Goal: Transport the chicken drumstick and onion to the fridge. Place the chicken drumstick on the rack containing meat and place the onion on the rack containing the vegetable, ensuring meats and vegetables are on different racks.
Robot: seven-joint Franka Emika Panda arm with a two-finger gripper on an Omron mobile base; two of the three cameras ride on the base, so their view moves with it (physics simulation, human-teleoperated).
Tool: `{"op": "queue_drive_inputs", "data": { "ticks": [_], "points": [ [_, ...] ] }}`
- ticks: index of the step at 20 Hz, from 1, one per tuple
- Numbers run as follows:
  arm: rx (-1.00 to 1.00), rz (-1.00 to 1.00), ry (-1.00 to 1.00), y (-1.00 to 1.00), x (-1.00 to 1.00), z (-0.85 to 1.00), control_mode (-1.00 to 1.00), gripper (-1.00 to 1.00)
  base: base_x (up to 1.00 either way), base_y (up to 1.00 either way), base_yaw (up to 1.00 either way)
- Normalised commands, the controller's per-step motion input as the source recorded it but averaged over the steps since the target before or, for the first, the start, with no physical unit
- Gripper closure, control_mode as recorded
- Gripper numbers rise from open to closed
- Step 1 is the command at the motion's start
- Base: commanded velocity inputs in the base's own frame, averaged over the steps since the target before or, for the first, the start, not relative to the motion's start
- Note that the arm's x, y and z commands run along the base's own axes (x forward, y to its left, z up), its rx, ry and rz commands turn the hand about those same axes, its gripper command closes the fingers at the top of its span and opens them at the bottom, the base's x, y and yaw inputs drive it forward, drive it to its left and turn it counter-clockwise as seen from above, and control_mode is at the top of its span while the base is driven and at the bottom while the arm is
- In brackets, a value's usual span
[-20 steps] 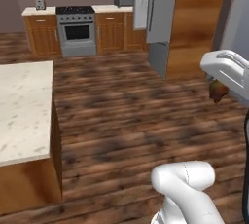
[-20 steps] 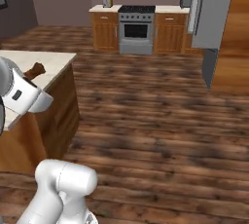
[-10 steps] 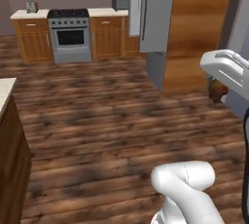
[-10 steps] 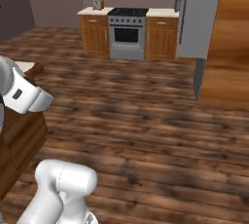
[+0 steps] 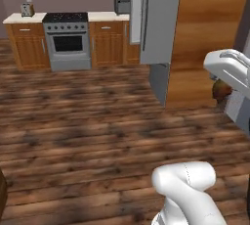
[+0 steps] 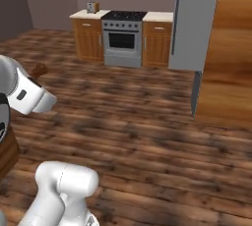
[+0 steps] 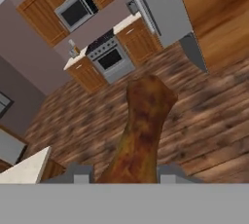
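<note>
Your left base camera sits behind the arm, looking forward and down across the dark wooden plank floor (image 5: 88, 136) toward the steel oven range (image 5: 67, 45) and tall grey metallic fridge (image 5: 158, 16). The right base camera shares them from the other side. Your hand camera, rolled, looks close along the brown elongated drumstick (image 7: 141, 130).

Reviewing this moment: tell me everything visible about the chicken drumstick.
The chicken drumstick is an elongated, mottled brown piece with orange-brown patches. In the hand view it rises from between the two finger tips of the gripper, which is closed on its lower part, and it ends in a blunt, slightly forked knob. It is carried in the air over the wooden floor, touching nothing else. In the left base view a brown bit of it peeks out under the white hand.
</note>
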Motion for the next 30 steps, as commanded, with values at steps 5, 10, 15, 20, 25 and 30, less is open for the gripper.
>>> {"op": "queue_drive_inputs", "data": {
  "ticks": [5,10,15,20,25,30],
  "points": [
    [0.0,0.0,0.0,0.0,0.0,0.0,1.0,1.0,1.0,0.0,0.0],
    [0.0,0.0,0.0,0.0,0.0,0.0,1.0,1.0,1.0,0.01,-0.01],
    [0.0,0.0,0.0,0.0,0.0,0.0,1.0,1.0,1.0,0.14,-0.08],
    [0.0,0.0,0.0,0.0,0.0,0.0,1.0,1.0,1.0,0.37,-0.12],
    [0.0,0.0,0.0,0.0,0.0,0.0,1.0,1.0,1.0,0.46,-0.16],
    [0.0,0.0,0.0,0.0,0.0,0.0,1.0,1.0,1.0,0.51,-0.14]
  ]
}}
